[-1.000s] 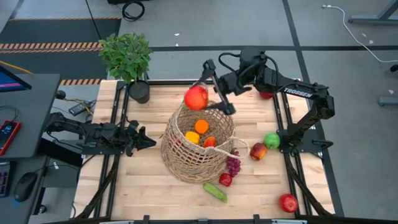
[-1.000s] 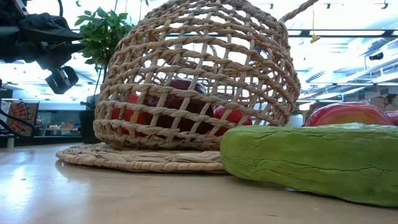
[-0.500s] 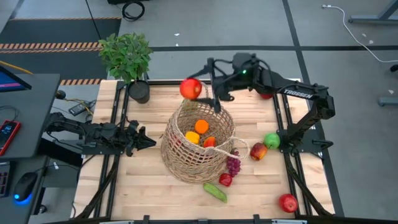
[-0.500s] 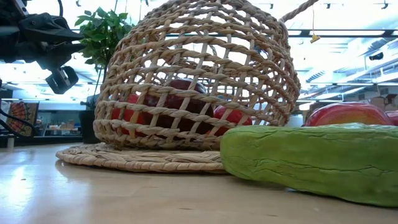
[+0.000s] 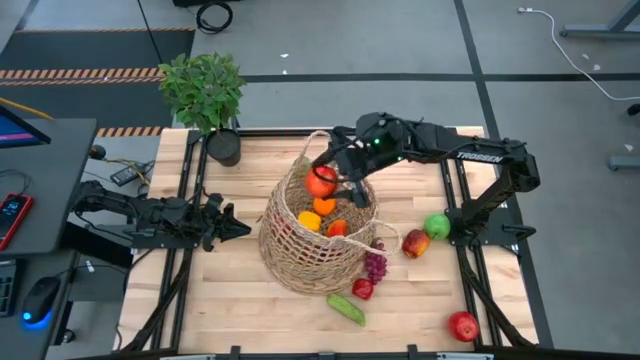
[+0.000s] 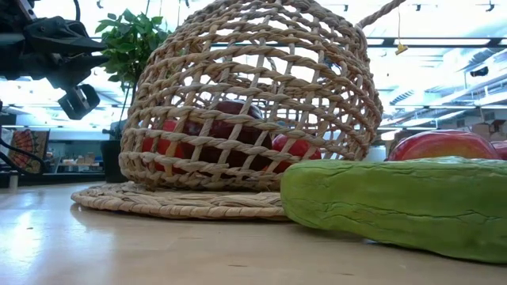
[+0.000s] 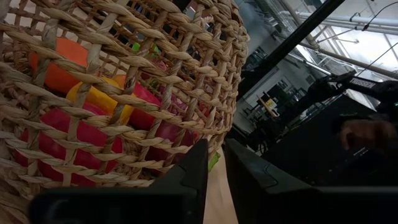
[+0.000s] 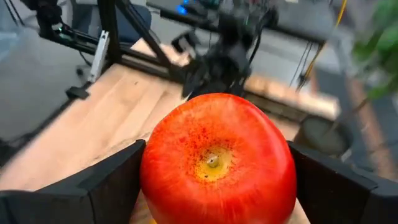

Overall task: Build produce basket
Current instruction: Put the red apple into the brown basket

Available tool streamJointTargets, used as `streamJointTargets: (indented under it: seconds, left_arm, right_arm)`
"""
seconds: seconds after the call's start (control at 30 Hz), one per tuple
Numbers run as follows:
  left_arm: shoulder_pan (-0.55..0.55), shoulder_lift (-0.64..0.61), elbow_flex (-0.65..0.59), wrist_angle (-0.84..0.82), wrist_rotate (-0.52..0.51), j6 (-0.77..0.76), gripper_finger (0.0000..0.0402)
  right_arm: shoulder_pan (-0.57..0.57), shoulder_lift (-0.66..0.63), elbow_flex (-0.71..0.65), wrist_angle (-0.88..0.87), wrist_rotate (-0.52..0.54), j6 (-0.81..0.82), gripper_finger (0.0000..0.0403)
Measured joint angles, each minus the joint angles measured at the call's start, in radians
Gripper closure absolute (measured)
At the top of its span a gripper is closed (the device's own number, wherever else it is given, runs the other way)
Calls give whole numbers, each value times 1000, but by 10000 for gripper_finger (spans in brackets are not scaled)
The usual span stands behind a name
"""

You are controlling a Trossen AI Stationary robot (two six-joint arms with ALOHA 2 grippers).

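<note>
While the right claw (image 5: 333,184) gripped an apple (image 5: 321,181) over the basket (image 5: 300,255), several pieces already lay inside. Grapes (image 5: 375,266), a cucumber (image 5: 346,308) and more apples waited on the worktop (image 5: 220,300); the left claw (image 5: 232,226) idled nearly closed beside the basket.

Only one text is readable: the word "TROSSEN" in white letters on the forearm of the right arm (image 5: 480,157), seen in the high view. The letters are small but legible. No other label, number or brand is readable on the other things in the high view. The low view and both wrist views show no readable text; the monitor (image 5: 18,128) at the picture's left edge shows only colours, no words.
</note>
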Motion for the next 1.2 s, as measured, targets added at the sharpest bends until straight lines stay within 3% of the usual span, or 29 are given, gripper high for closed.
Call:
streamJointTargets:
  seconds: [0.5,0.97,1.07,1.2]
  left_arm:
    - [0,0,0,0,0,1,339]
    - [0,1,0,1,0,0,343]
    - [0,2,0,-1,1,1,340]
    - [0,4,0,0,1,0,343]
  right_arm:
    - [10,2,-220,2,154,524,32]
    - [71,117,-231,10,344,683,32]
    - [61,138,-230,4,342,729,32]
    - [29,169,-230,7,227,716,32]
